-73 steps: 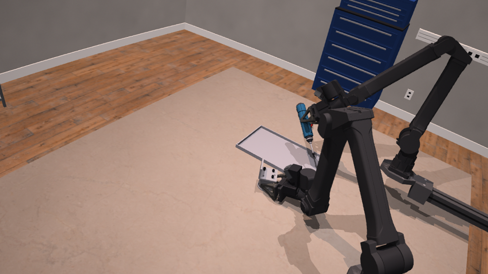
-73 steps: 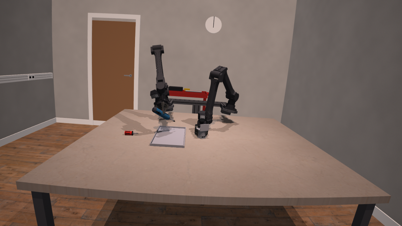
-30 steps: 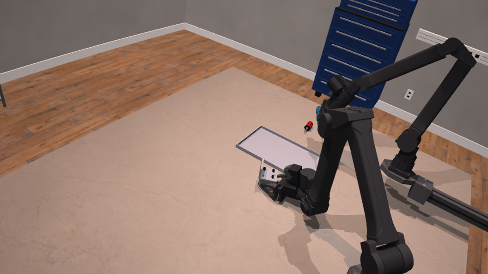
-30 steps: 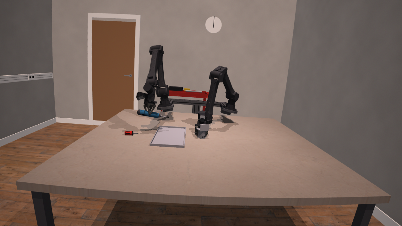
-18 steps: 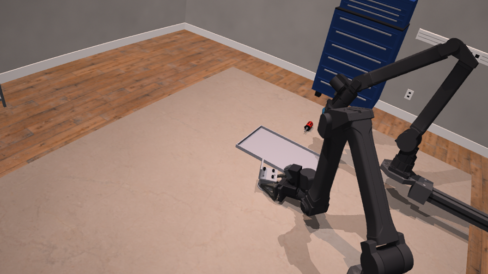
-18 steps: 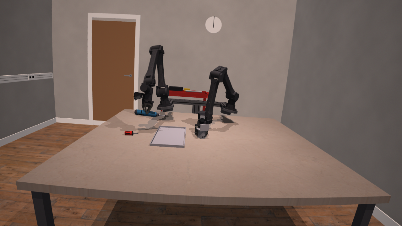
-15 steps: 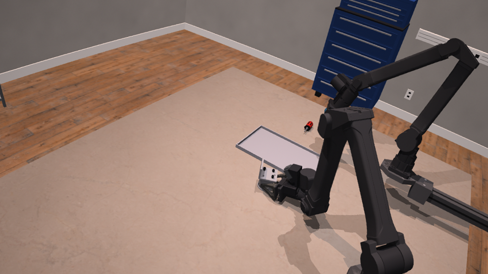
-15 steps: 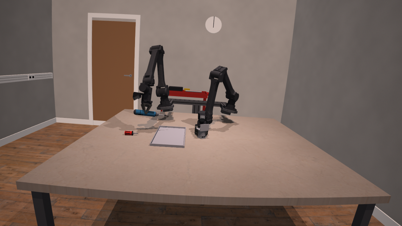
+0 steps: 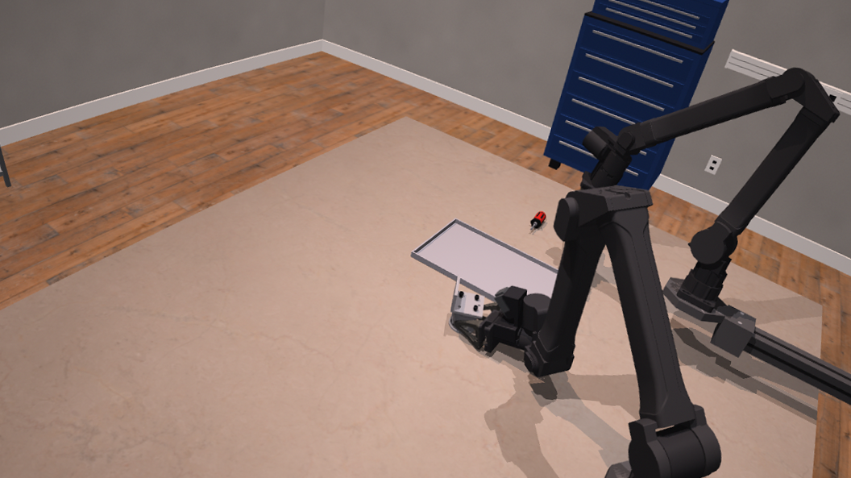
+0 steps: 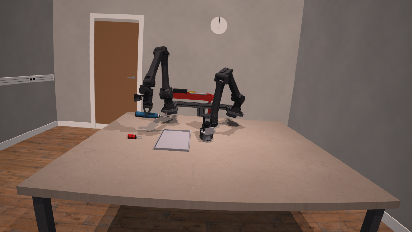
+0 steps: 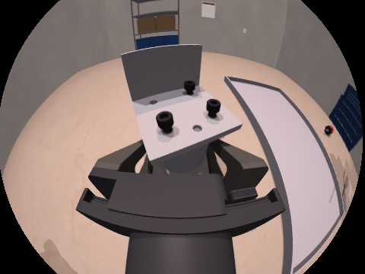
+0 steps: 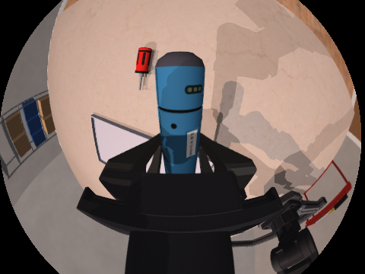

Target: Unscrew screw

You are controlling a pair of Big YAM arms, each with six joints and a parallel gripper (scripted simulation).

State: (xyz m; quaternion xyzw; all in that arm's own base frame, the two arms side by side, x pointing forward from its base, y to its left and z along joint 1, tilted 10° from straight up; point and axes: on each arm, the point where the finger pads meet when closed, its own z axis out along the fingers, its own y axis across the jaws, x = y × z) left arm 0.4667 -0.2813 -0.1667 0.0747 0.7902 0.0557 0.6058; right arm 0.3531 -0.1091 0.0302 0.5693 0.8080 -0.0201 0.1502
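The joint module [image 10: 206,140] [image 11: 184,161] stands upright on the table. The light L-shaped bracket [image 9: 467,307] [image 10: 209,130] [image 11: 186,114] lies on top. In the left wrist view three black screws [image 11: 165,121] [image 11: 213,107] [image 11: 189,87] stand raised, shanks showing; two other holes are empty. My left gripper [image 11: 180,138] is shut on the module's body, below the bracket. My right gripper [image 10: 147,114] [image 12: 180,137] is shut on the electric screwdriver [image 10: 141,114] [image 12: 179,91]. It holds it nearly level above the table, away from the module; the top view does not show it.
A shallow tray [image 9: 485,253] [image 10: 173,141] [image 11: 304,171] [image 12: 114,141] lies beside the module, on the right arm's side. A red-handled tool [image 9: 538,218] [image 10: 131,136] [image 11: 329,130] [image 12: 143,61] lies on the table beyond the tray.
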